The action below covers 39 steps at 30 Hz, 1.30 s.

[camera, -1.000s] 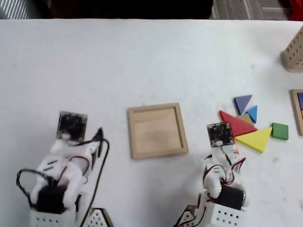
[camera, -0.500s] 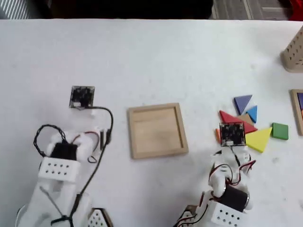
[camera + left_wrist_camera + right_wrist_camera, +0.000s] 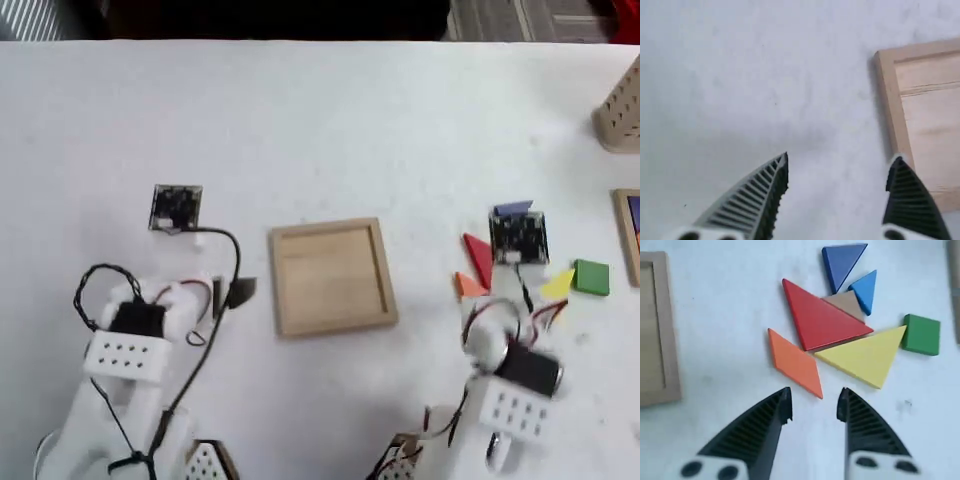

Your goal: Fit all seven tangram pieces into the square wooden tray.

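Near the flat orange parallelogram [image 3: 794, 361], the right end effector [image 3: 813, 395], ridged black jaws slightly apart, empty.

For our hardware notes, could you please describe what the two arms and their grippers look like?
Both arms are white with black motors and a block with rows of round holes. The left arm carries looping black cables; the right arm has red, white and black wires. The left gripper and right gripper have pointed black fingers with ribbed inner faces.

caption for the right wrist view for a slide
Open right hand near the orange parallelogram, next to the red triangle and yellow triangle
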Motion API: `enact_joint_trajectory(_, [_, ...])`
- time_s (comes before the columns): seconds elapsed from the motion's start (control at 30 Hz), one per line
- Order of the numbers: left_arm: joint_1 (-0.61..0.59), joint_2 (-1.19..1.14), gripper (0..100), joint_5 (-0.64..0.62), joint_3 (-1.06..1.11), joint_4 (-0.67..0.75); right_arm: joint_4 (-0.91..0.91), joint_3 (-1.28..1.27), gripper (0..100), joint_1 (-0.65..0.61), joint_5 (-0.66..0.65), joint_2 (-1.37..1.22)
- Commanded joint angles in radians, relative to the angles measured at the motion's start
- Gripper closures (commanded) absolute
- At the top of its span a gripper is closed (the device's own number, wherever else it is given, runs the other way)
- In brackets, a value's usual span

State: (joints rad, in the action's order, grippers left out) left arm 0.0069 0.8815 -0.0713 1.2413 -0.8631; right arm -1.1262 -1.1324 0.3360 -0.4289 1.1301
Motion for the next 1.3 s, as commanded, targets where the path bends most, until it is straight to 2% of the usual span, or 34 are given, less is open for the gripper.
enact_joint_trajectory(0.0, [0.015,-0.002,68,-0.017,-0.009,0.018,0.131,0.06,81.2,0.007,0.006,-0.208])
enact_joint_trajectory(0.13, [0.015,-0.007,68,-0.017,-0.014,0.015,0.26,0.064,70.6,0.008,0.003,-0.351])
enact_joint_trajectory(0.37, [0.01,-0.007,68,-0.017,-0.015,0.015,0.412,0.163,70.5,0.008,-0.089,-0.604])
enact_joint_trajectory(0.47, [0.01,-0.007,68,-0.017,-0.015,0.014,0.412,0.293,70.5,0.008,-0.091,-0.768])
enact_joint_trajectory(0.77, [0.007,-0.007,68,-0.014,-0.015,0.018,0.409,0.595,72.1,0.01,-0.23,-1.208])
enact_joint_trajectory(0.9, [0.013,-0.007,68,-0.014,-0.015,0.02,0.409,0.631,76.7,0.004,-0.281,-1.311])
enact_joint_trajectory(1.17, [0.013,-0.007,68,-0.012,-0.015,0.02,0.406,0.657,76.9,0.044,-0.399,-1.435])
enact_joint_trajectory(1.27, [0.013,-0.007,68,-0.012,-0.015,0.02,0.329,0.657,76.9,0.045,-0.459,-1.419])
